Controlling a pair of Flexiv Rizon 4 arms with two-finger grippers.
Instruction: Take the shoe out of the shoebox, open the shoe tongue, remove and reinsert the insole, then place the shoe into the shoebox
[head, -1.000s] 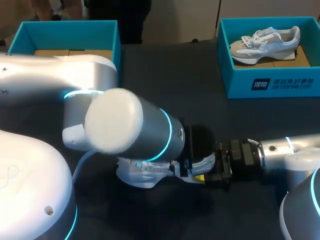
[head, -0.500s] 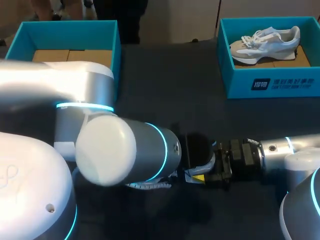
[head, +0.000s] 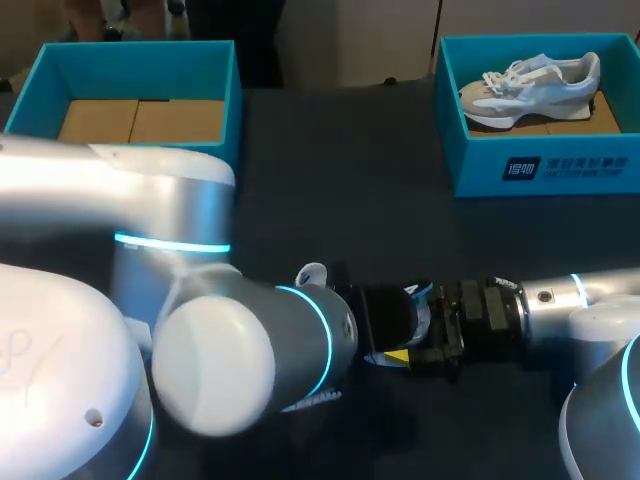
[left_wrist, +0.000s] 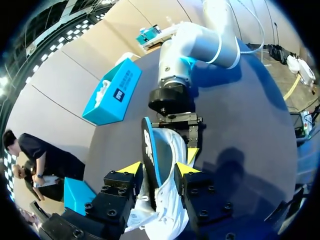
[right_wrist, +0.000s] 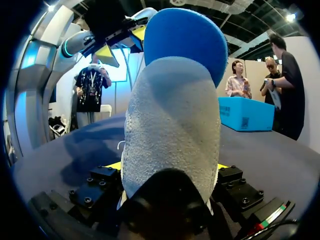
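A white shoe (left_wrist: 167, 205) lies on the dark table between my two arms. Its blue insole (left_wrist: 149, 150) stands up on edge out of the shoe. My left gripper (left_wrist: 159, 167) is open, a yellow tip on either side of the insole, not pinching it. My right gripper (right_wrist: 167, 167) is shut on the shoe's heel (right_wrist: 170, 130), with the insole (right_wrist: 185, 35) rising above it. In the head view my left arm hides most of the shoe, and my right gripper (head: 420, 345) meets my left gripper (head: 385, 320) at the table's middle.
A teal shoebox (head: 545, 165) at the back right holds a second white shoe (head: 530, 88). Another teal box (head: 140, 55) at the back left shows only cardboard inside. My bulky left arm (head: 220, 350) covers the front left of the table.
My left gripper has opened and let go of the insole. The left arm's elbow has swung toward the front of the table. My right arm has stayed put.
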